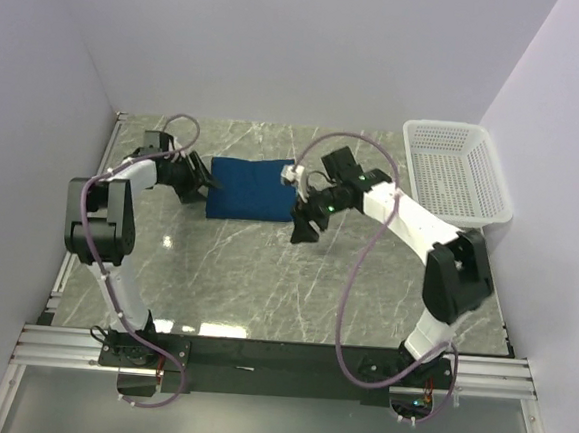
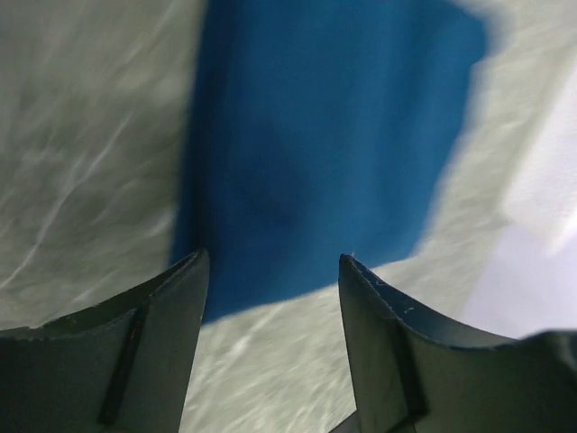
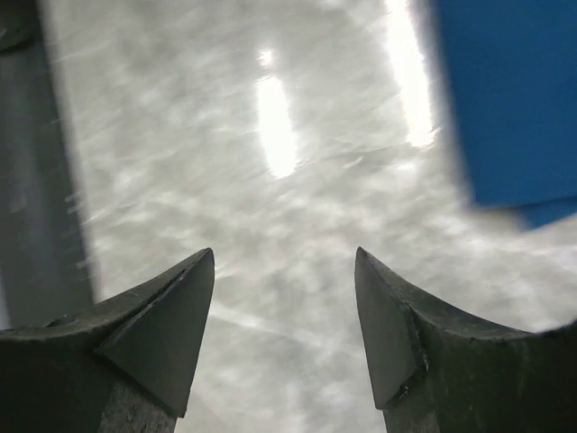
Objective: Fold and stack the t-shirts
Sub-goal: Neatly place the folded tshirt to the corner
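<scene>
**Standing open at both ends of a folded shirt**

Left tool (image 2: 270, 262): I read its jaws as parted with nothing between them. Its wrist view, though blurred, shows only cloth and stone in the gap. From above, it sits at the left edge of the t-shirt (image 1: 254, 189). I cannot tell whether a fingertip touches the fabric.

Right tool (image 3: 284, 255): its jaws are likewise apart and hold nothing, with only bare stone showing between them. It hangs just off the shirt's right near corner, and the blue cloth fills the upper right of its wrist view.

Working outward, the dark blue t-shirt lies flat toward the far middle of the bench (image 1: 264, 285), between the two tools. It forms a compact rectangle, with no sleeves or collar sticking out and no chest print showing. I therefore judge that the folding of this garment is done, or nearly so, with at most an edge left to square up.

A white mesh basket (image 1: 491, 207) stands well apart at the far right corner of the bench.

Progress, as I judge it: one shirt is folded and lies free of both tools. I see no second shirt and no pile, so the stacking step is not yet shown. What is left would be to place this bundle where the stack belongs, and to fold any further shirts.
</scene>
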`<state>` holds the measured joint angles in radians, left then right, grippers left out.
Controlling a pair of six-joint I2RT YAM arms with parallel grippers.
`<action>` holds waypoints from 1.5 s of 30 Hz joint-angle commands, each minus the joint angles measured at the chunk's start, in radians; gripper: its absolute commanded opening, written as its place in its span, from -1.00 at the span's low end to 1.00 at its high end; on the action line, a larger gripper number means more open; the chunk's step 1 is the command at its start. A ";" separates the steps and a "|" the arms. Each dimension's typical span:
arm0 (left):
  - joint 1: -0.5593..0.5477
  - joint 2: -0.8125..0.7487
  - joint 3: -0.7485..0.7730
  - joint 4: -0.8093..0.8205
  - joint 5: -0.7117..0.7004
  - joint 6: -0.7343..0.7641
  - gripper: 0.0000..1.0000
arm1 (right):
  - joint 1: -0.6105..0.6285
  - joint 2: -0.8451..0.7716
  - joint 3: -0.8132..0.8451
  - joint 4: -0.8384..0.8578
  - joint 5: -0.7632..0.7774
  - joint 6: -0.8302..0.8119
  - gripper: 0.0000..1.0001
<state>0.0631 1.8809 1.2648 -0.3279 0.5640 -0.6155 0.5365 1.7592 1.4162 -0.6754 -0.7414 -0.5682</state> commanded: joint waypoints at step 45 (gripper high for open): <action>0.307 -0.043 0.388 -0.280 -0.754 0.140 0.17 | -0.282 -0.406 -0.310 0.066 -0.201 0.016 0.42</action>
<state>0.3813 2.0968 1.7401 -0.6975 -0.2054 -0.4278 0.2565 1.3823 1.0920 -0.5980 -0.9756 -0.5259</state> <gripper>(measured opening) 0.569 0.708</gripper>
